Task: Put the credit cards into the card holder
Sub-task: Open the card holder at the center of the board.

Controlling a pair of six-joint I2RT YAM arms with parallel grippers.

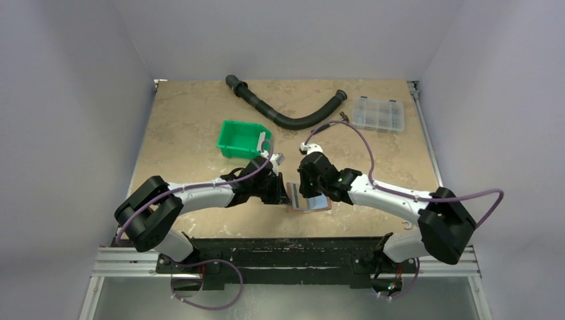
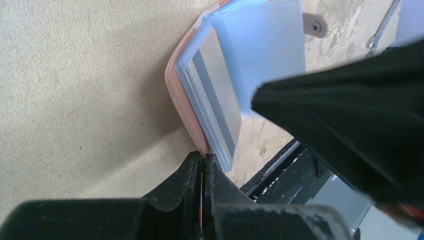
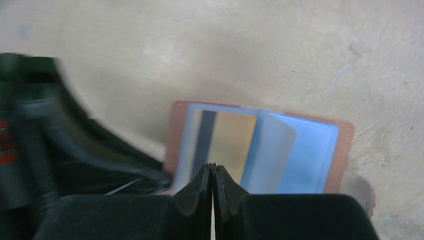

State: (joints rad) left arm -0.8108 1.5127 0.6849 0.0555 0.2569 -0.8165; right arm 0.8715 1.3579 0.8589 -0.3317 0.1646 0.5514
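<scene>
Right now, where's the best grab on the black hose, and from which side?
Likely the bottom of the bend of the black ribbed hose, from above, pinching across the tube. It lies flat in a U, bend toward the near side, and looks narrow and round there; both cuffed ends sit farther back.

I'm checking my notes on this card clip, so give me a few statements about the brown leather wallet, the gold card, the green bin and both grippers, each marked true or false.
1. The reddish-brown leather card holder lies open on the tan table. True.
2. A yellow-gold plastic card sits in one of its clear sleeves. True.
3. The card holder is inside the green plastic bin. False: the bin stands apart, farther back on the table.
4. The right gripper is wide open. False: its jaws are closed together.
5. The left gripper is shut on the card holder's edge. True.
</scene>
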